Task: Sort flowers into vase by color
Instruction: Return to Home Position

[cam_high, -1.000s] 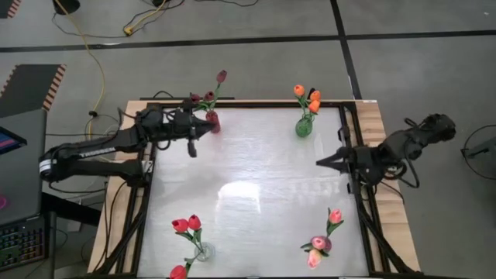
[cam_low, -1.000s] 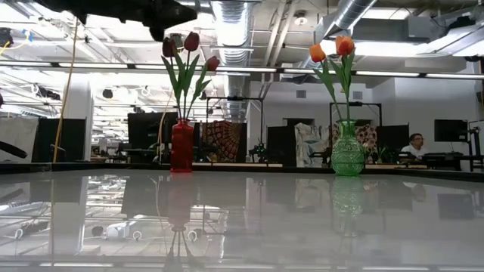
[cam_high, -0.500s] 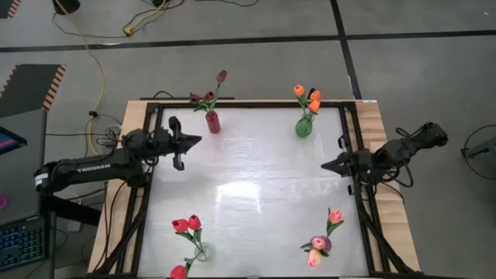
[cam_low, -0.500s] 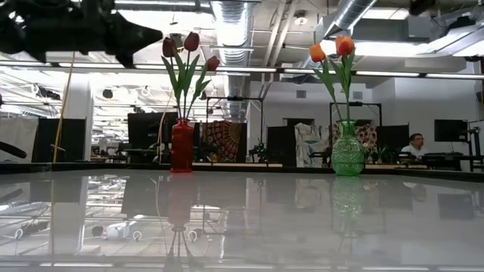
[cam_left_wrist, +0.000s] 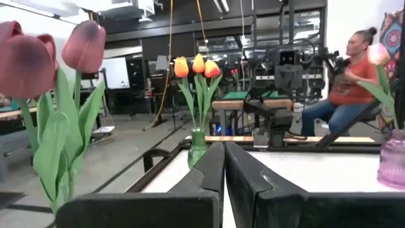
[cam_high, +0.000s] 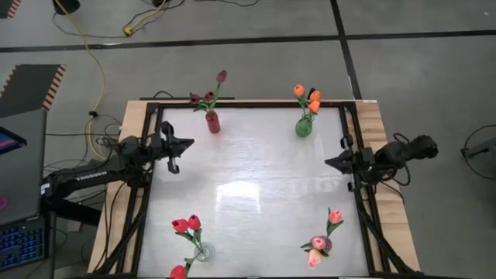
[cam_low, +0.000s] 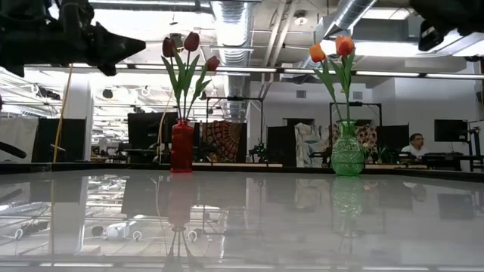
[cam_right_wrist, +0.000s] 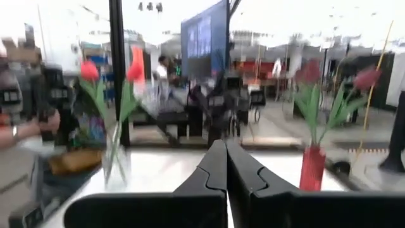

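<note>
Maroon tulips stand in a red vase (cam_high: 212, 122) at the far left, also in the low view (cam_low: 181, 145). Orange tulips stand in a green vase (cam_high: 303, 126) at the far right (cam_low: 347, 150). Red tulips sit in a clear vase (cam_high: 201, 252) at the near left, pink ones in a purple vase (cam_high: 320, 245) at the near right. My left gripper (cam_high: 188, 142) is shut and empty over the table's left edge. My right gripper (cam_high: 328, 161) is shut and empty at the right edge.
The glossy white table top (cam_high: 256, 186) lies bare between the four vases, inside a black frame (cam_high: 152, 147). Cables run across the floor beyond the far edge. A person (cam_left_wrist: 345, 82) sits behind the table's right side in the left wrist view.
My left gripper has drawn back from the red vase toward the table's left edge and somewhat nearer. My right gripper has pulled slightly back toward the right edge. The vases and flowers have stayed put.
</note>
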Controlling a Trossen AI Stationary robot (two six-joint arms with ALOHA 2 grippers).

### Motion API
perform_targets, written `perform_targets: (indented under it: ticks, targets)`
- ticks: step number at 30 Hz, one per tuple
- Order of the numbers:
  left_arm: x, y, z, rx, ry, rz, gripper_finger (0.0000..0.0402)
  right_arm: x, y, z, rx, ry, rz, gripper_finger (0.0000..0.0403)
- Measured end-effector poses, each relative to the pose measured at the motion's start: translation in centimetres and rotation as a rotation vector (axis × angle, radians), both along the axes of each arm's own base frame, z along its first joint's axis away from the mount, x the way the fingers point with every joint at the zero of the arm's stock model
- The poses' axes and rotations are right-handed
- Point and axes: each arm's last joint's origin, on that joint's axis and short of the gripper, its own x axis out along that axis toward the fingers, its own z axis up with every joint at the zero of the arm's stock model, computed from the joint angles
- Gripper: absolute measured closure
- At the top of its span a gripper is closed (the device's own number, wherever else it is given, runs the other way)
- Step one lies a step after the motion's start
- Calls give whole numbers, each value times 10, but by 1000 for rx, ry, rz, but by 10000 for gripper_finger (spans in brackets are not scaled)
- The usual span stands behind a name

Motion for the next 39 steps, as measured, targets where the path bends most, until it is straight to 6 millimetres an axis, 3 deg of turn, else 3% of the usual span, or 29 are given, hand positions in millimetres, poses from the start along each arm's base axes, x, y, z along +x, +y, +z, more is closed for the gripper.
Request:
perform_targets:
  ticks: [18,31,39]
  targets:
    - [-9,-5,-18,-2,98,-50,401,21,1,-56,37,-3,-85,381]
    - [-8,-5,-24,40,172,-37,401,23,-5,-59,21,17,-104,381]
    - [-19,-4,-31,48,229,37,401,24,-6,-66,3,84,-111,381]
